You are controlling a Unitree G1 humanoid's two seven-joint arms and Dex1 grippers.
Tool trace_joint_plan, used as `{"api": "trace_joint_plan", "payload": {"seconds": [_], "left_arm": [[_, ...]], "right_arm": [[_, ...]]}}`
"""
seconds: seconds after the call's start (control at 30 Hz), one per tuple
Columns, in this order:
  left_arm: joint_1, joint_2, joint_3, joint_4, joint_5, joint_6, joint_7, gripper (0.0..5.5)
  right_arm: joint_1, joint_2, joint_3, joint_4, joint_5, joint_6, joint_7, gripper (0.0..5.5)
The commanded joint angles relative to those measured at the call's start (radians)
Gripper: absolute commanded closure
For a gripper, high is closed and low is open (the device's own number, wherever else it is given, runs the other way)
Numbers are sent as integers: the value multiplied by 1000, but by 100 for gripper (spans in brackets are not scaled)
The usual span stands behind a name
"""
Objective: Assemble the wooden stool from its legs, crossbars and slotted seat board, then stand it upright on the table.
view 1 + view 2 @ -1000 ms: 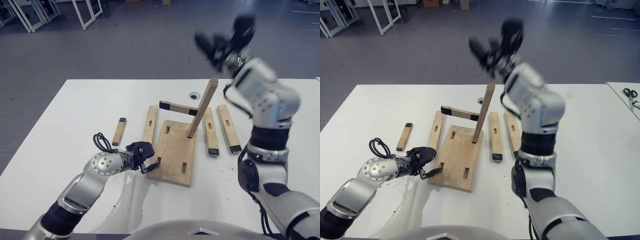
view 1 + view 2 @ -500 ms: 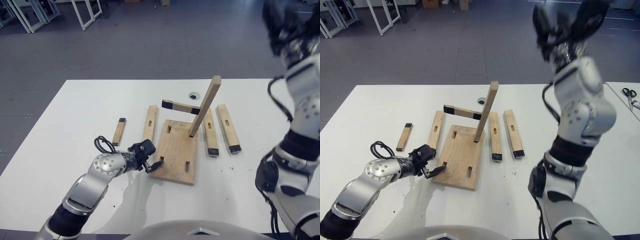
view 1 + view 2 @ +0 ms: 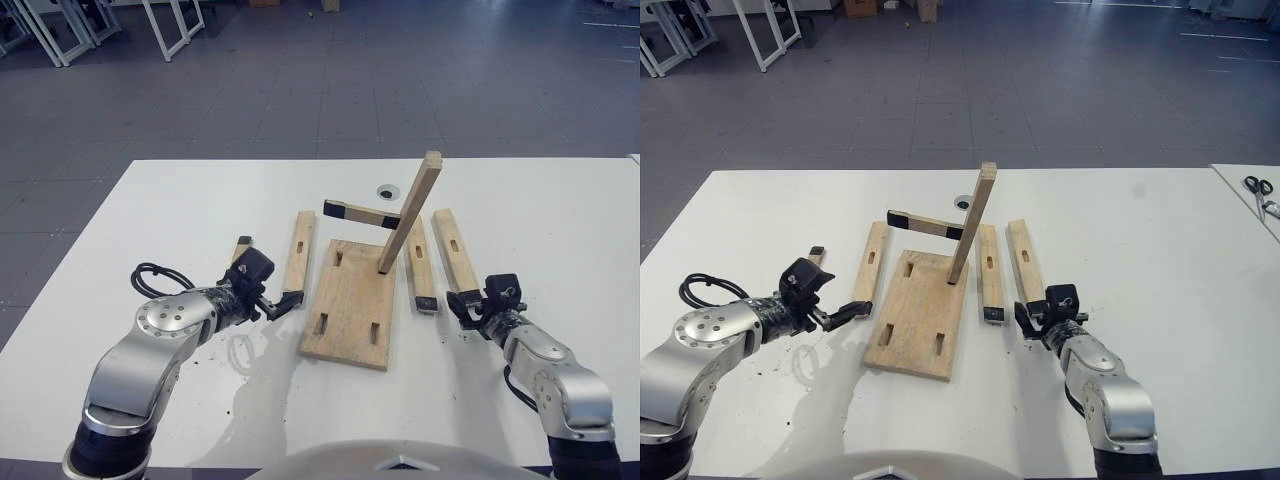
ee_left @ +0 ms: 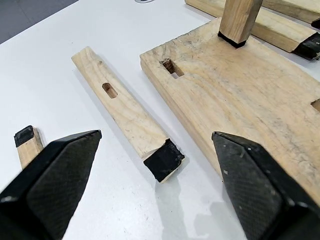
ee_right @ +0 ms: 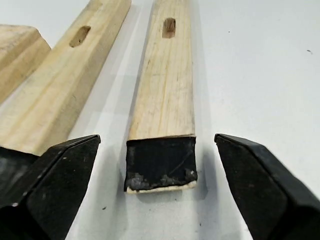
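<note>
The slotted seat board (image 3: 350,300) lies flat mid-table. One leg (image 3: 410,215) stands tilted in its far right slot, with a black-tipped crossbar (image 3: 360,213) sticking out to the left. A loose leg (image 3: 299,250) lies left of the board, and my left gripper (image 3: 270,295) is open just before its black near end (image 4: 162,160). Two more legs (image 3: 420,262) (image 3: 455,255) lie right of the board. My right gripper (image 3: 485,300) is open low at the near end (image 5: 160,162) of the rightmost one, a finger (image 5: 55,175) on each side.
A short crossbar (image 3: 238,262) lies at the far left, beyond my left gripper. A round cable hole (image 3: 388,190) sits in the table behind the upright leg. Scissors (image 3: 1260,186) rest on a neighbouring table at the far right.
My right arm has swung down from high above the upright leg to the table at the rightmost leg's end. My left gripper has shifted left, from the board's corner to the left leg's end.
</note>
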Motion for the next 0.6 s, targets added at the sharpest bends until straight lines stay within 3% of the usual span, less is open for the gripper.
{"api": "trace_joint_plan", "payload": {"seconds": [0.03,0.13,0.33,0.5,0.6], "left_arm": [[95,48,-47,72,51,-82,19,140],[155,85,-109,179,121,-189,30,140],[186,62,-213,260,182,-306,40,140],[152,63,-323,138,123,-195,-29,140],[134,79,-338,100,97,-134,-44,140]], "right_arm": [[-38,-8,38,139,-64,-64,15,129],[-89,17,34,231,-66,-116,33,155],[-120,23,-20,213,-55,-130,31,260],[-246,-7,-142,144,-35,-104,-5,349],[-343,-14,-194,92,-14,-83,-23,350]]}}
